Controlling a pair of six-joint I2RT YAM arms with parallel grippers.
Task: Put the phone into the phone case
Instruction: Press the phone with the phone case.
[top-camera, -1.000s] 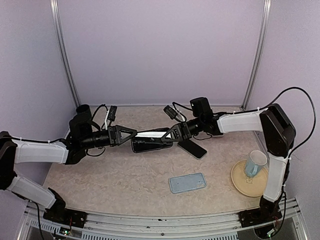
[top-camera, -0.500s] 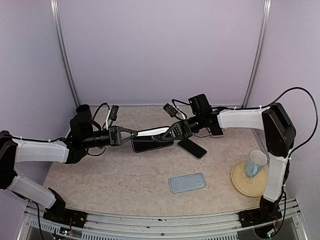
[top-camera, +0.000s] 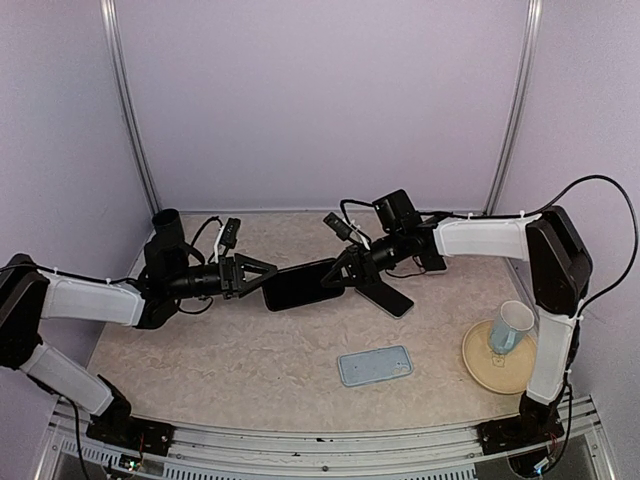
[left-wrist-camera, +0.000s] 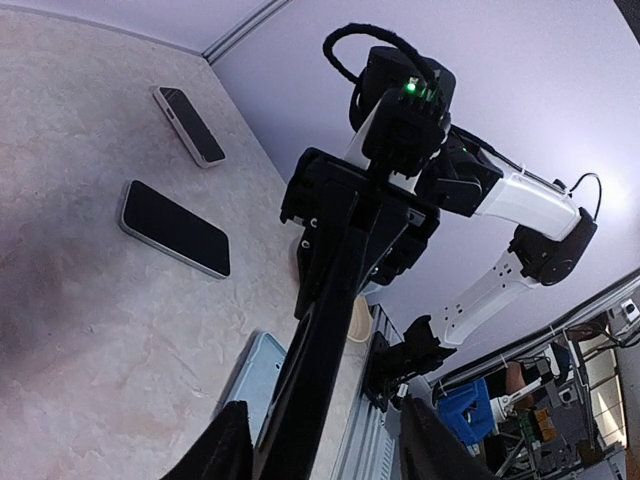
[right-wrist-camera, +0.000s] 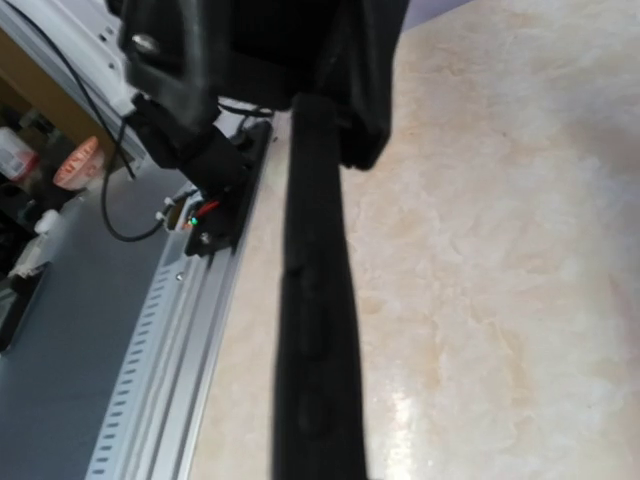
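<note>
Top external view: both arms meet over the middle of the table (top-camera: 200, 350), a dark slab held in the air between them.
Held object: black phone case (top-camera: 302, 284), edge-on in both wrist views; whether a phone already sits inside it cannot be told.
Right gripper (top-camera: 348, 272): clamped tight on the case's 3 o'clock end.
Left gripper (top-camera: 258, 276): at the case's 9 o'clock end, jaws part-way apart on either side of its edge; a firm hold cannot be confirmed.
Loose phones: black phone (top-camera: 384, 296) lying flat at 4 o'clock of the case; another dark phone (left-wrist-camera: 188, 124) farther back.
Light blue case (top-camera: 375, 365): flat at 5 o'clock, near the front edge.
Step in hand, judged: steadying the case between both arms.
Next move calls for: left jaws settling squarely on the edge without twisting it.
</note>
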